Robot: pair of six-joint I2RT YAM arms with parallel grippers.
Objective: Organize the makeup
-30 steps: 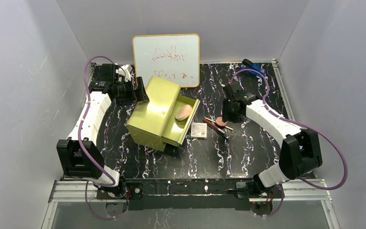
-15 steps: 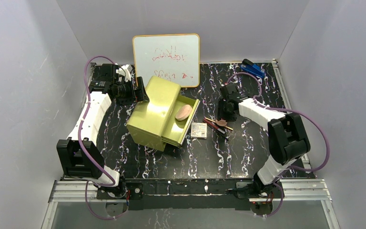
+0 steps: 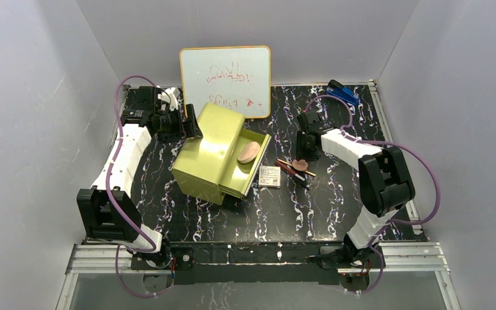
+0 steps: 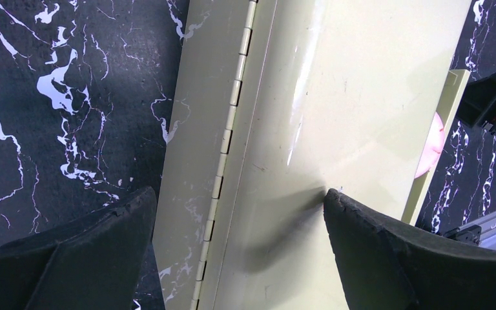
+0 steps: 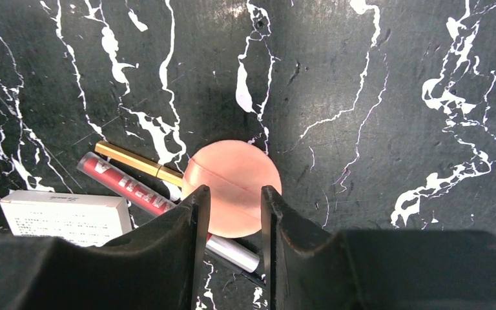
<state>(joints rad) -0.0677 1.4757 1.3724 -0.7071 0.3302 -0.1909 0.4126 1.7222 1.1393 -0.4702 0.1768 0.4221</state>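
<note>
The larger pinkish-tan disc [image 3: 248,152] lies in the open drawer of the yellow-green box [image 3: 206,152]; its edge shows in the left wrist view [image 4: 434,145]. The smaller disc [image 3: 300,165] [image 5: 232,168] rests on the dark-red stick [image 3: 289,168] [image 5: 126,184], beside a gold stick [image 5: 135,161] and the whitish printed packet [image 3: 270,175] [image 5: 64,216]. My right gripper [image 3: 305,148] [image 5: 234,188] hovers above the small disc, jaws narrowly apart and empty. My left gripper [image 3: 187,124] [image 4: 236,200] is open, straddling the box's hinged back edge [image 4: 232,110].
A whiteboard [image 3: 226,81] leans against the back wall behind the box. A blue stapler-like object [image 3: 343,93] lies at the back right. The table is black marble-patterned [image 3: 278,213]. Grey walls close in on three sides.
My right arm has moved its elbow inward, with the gripper lowering toward the small disc. The left arm and the makeup have not moved.
</note>
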